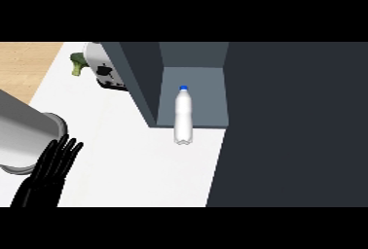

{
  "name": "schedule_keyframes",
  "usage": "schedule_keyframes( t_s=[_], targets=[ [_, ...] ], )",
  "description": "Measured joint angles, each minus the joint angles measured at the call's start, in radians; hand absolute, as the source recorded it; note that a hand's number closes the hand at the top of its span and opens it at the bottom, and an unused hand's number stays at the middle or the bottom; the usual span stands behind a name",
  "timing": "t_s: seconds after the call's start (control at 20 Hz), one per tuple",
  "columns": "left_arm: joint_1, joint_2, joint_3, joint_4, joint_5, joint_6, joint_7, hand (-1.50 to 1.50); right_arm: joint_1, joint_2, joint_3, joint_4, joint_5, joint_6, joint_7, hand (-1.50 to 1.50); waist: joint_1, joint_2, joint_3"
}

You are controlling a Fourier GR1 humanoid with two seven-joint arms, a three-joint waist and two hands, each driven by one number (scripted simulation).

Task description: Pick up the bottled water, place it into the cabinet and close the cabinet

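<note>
One hand [52, 168] shows, the left, at the frame's lower left with fingers straight and nothing held. Bare white counter [137, 165] spreads between it and the bottled water [183, 115], which lies up and right of it near centre, blue cap inside the open cabinet [194, 92], base out over the cabinet's front edge. A broccoli [77, 63] and a black-and-white object [108, 73] sit at the upper left, beside the cabinet's wall.

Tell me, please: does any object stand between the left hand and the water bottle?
Nothing visible does. The left hand rests open at the lower left, and only bare white counter lies between it and the water bottle.
</note>
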Motion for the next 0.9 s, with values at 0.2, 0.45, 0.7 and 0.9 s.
schedule_keyframes(
  t_s=[0.2, 0.45, 0.7, 0.9],
  targets=[
    [0.049, 0.054, 0.032, -0.049, 0.014, -0.032, -0.005, -1.50, -0.097, 0.019, 0.123, 0.005, 0.016, -0.071, 0.026, 1.50, 0.004, -0.003, -0.002],
    [0.085, 0.099, 0.069, -0.096, 0.043, -0.059, 0.006, -1.50, -0.244, 0.056, 0.275, 0.022, 0.054, -0.177, 0.064, 1.50, 0.004, -0.006, -0.003],
    [0.108, 0.136, 0.097, -0.140, 0.066, -0.071, 0.029, -1.50, -0.416, 0.139, 0.428, 0.057, 0.226, -0.328, 0.110, 1.50, 0.006, -0.007, -0.003],
    [0.133, 0.170, 0.130, -0.187, 0.100, -0.086, 0.056, -1.50, -0.557, 0.260, 0.563, 0.119, 0.425, -0.471, 0.163, 1.50, 0.012, -0.005, -0.002]
  ],
)
